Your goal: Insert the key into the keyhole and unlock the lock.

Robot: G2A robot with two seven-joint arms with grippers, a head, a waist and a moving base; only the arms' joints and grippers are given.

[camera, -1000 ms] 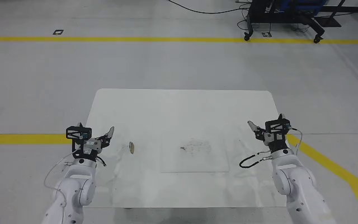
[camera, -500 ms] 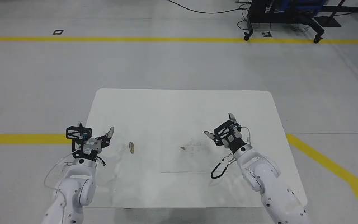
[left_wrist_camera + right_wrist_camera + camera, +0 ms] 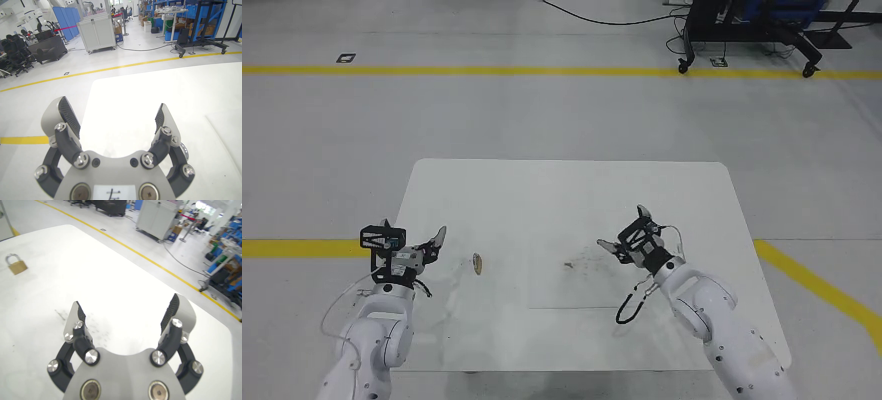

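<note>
Key pickup seems in hand: the right gripper (image 3: 126, 302), spread wide and empty, hovers beyond what looks like the small dark key (image 3: 569, 265), well apart from the brass padlock (image 3: 16, 266) on the white table (image 3: 542, 190). Next, it must lower onto the key. The left gripper (image 3: 112, 103), open and empty, sits near the padlock's other side. Nothing obstructs.

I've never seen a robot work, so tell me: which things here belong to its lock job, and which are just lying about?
Job: padlock; a small dark item, probably the key; left pincer and right pincer, both open.
Just there: table; scuff marks; yellow floor line.
</note>
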